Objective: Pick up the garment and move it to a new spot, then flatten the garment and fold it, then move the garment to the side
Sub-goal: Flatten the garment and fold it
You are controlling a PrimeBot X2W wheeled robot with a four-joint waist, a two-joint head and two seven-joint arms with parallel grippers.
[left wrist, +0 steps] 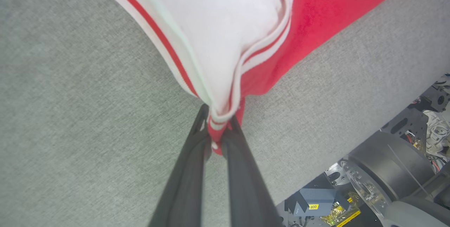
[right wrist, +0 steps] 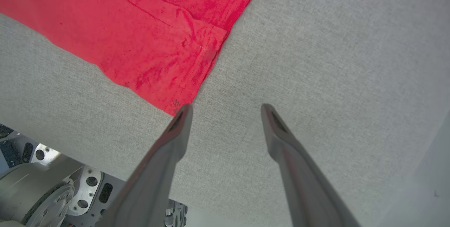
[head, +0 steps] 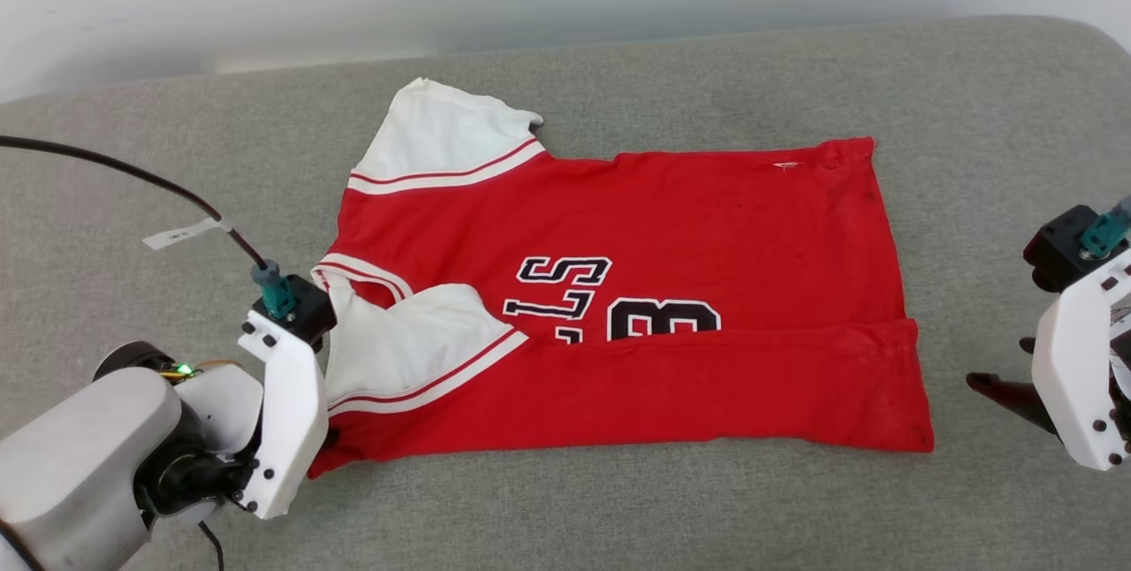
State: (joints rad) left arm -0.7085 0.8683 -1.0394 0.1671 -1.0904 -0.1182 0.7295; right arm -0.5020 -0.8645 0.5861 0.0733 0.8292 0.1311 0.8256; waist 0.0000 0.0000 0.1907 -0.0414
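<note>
The red jersey T-shirt (head: 707,226) lies on the grey surface (head: 618,509), its long axis running left to right and its near edge folded over the print. The left tool (left wrist: 219,121) is pinched tight on the near left corner, with the sleeve trim bunched between its fingers. The right tool (right wrist: 226,109) is spread wide and empty, and the near right corner lies just to its left.

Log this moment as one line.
left gripper: shut on garment, sleeve-side corner | right gripper: open, near hem corner | garment: near edge folded over
</note>
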